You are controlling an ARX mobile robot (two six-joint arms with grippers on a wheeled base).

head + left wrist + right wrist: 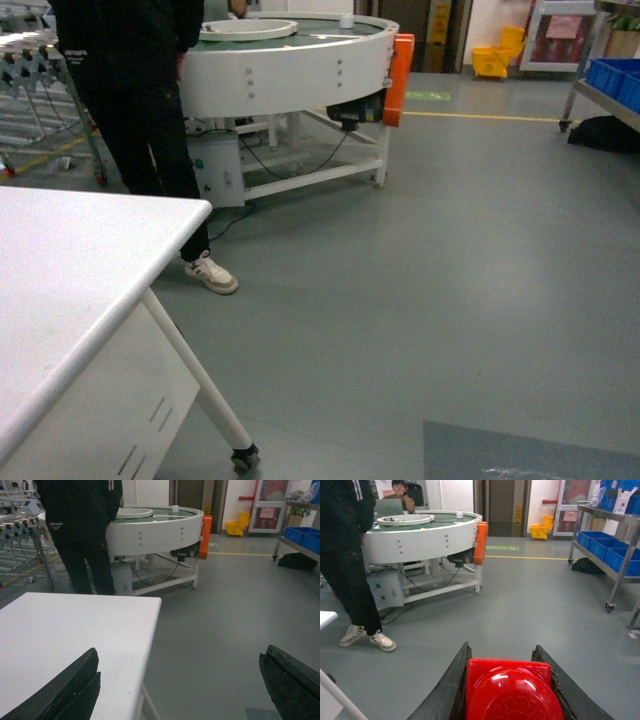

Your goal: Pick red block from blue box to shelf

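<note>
Two jaws pinch the red block (pixel 512 692) above grey floor (pixel 450 260); left jaws spread, seemingly over the white table (pixel 75 630).

The robot is working in what is looking like an industrial lab or warehouse test floor. A grey sealed floor (pixel 450 300) is stretching wide, with a yellow line (pixel 480 117) painted across it. A round white conveyor table (pixel 290 60) on a metal frame is standing in the middle, and a roller conveyor (pixel 20 530) is running beside it. A steel shelf (pixel 615 555) on castors is carrying blue boxes (pixel 602 542). A white work table (pixel 70 290) is sitting near, and a yellow mop bucket (pixel 540 531) is waiting by a doorway.
</note>
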